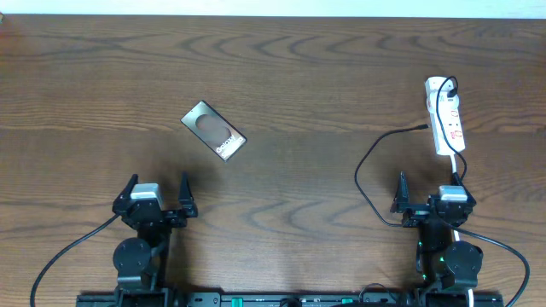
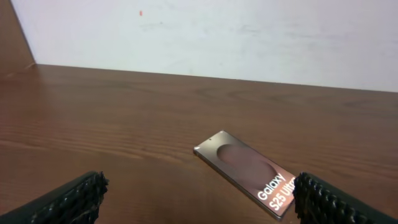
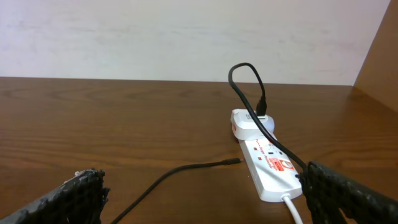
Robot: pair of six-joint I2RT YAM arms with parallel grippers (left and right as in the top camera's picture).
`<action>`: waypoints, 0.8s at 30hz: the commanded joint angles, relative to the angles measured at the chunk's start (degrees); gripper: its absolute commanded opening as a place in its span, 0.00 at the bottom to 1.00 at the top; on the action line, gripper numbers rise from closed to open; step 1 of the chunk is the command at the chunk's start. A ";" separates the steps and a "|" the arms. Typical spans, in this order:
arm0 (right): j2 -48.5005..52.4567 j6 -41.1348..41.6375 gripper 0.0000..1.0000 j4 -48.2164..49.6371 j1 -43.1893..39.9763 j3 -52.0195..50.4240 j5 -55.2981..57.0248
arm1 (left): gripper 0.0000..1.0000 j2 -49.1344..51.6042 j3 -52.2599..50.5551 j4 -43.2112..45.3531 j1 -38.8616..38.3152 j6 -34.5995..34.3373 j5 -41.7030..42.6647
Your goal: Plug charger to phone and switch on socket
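Note:
The phone [image 1: 214, 131] lies flat and diagonal on the wooden table, upper left of centre, "Galaxy" lettering at its near end; it also shows in the left wrist view [image 2: 249, 173]. The white socket strip [image 1: 446, 115] lies at the far right, also seen in the right wrist view [image 3: 264, 158]. The charger cable [image 1: 368, 162] is plugged into the strip's far end, loops past my right gripper, and its connector tip [image 3: 236, 162] lies free on the table left of the strip. My left gripper [image 1: 156, 198] is open and empty, below the phone. My right gripper [image 1: 431, 198] is open and empty, below the strip.
A white lead [image 3: 292, 208] runs from the strip's near end toward the right arm. A pale wall [image 2: 205, 37] stands behind the table's far edge. Bare wood lies between phone and strip.

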 commanded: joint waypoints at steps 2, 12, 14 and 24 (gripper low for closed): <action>-0.31 -0.26 0.99 -0.26 -0.09 -0.07 -0.35 | 0.98 2.14 0.26 -4.15 0.22 -0.90 1.42; -0.31 -0.26 0.99 -0.26 -0.09 -0.07 -0.35 | 0.98 10.23 9.42 -7.13 0.22 -0.98 2.62; -0.31 -0.26 0.99 -0.26 -0.09 -0.07 -0.35 | 0.98 12.31 11.80 -7.98 0.22 -2.01 4.28; -0.31 -0.26 0.99 -0.26 -0.09 -0.07 -0.35 | 0.98 16.74 19.89 -12.83 0.22 -3.74 5.27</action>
